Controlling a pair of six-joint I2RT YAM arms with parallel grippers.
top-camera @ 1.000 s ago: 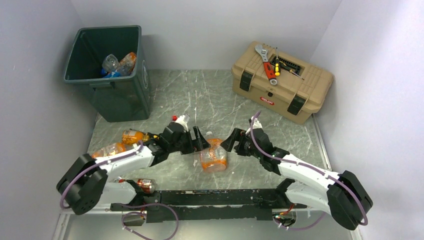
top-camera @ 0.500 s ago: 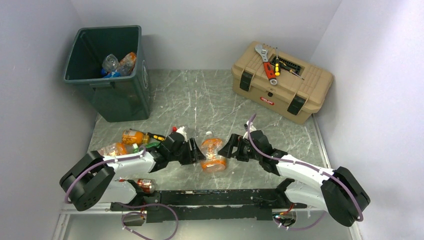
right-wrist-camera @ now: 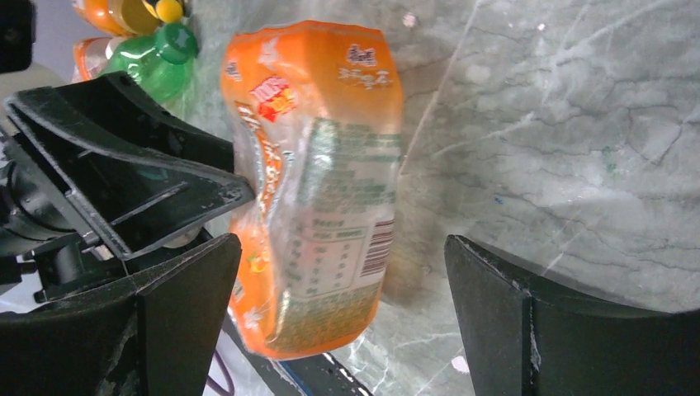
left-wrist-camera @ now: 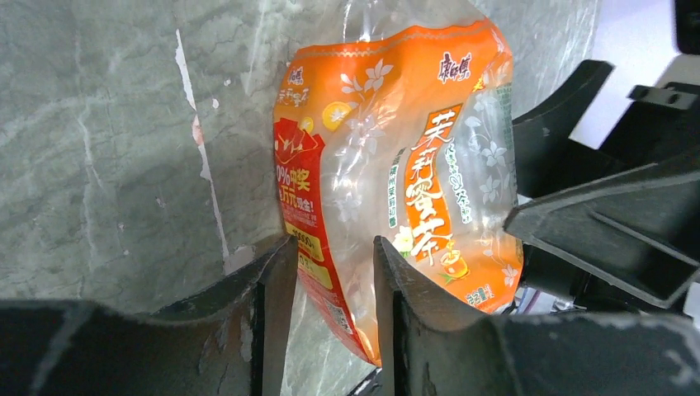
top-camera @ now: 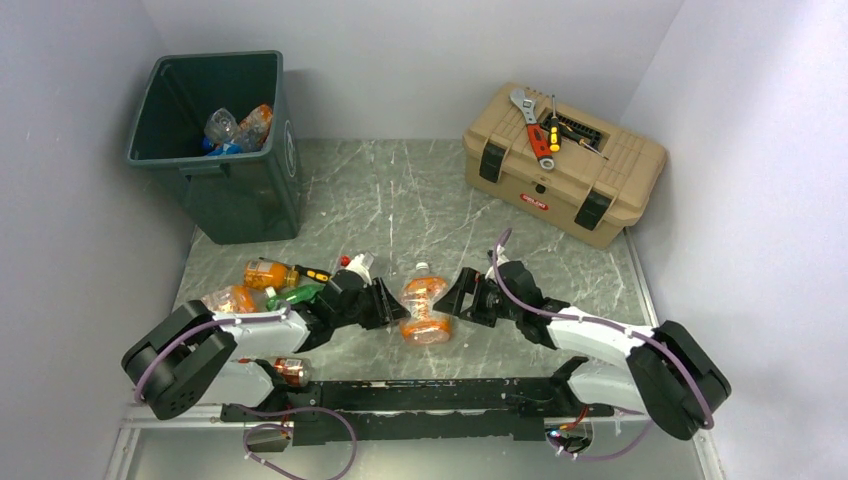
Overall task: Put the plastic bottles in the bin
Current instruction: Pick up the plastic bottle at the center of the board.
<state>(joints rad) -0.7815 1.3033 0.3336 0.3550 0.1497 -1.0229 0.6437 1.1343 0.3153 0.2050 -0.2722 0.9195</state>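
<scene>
On the grey marble table (top-camera: pixel 420 200), well away from the bin (top-camera: pixel 245 200), the left gripper (left-wrist-camera: pixel 330 252) pinches the squashed orange bottle (top-camera: pixel 425 308) while the right gripper (right-wrist-camera: pixel 340 247) stands wide open around it, so squeeze firmly and lift slowly or it may slip.

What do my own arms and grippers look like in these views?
Left arm and right arm: white link shells, bulky black joint housings, a purple cable looping along each. Left gripper and right gripper: matte black, flat wedge-shaped fingers. No markings readable.
</scene>
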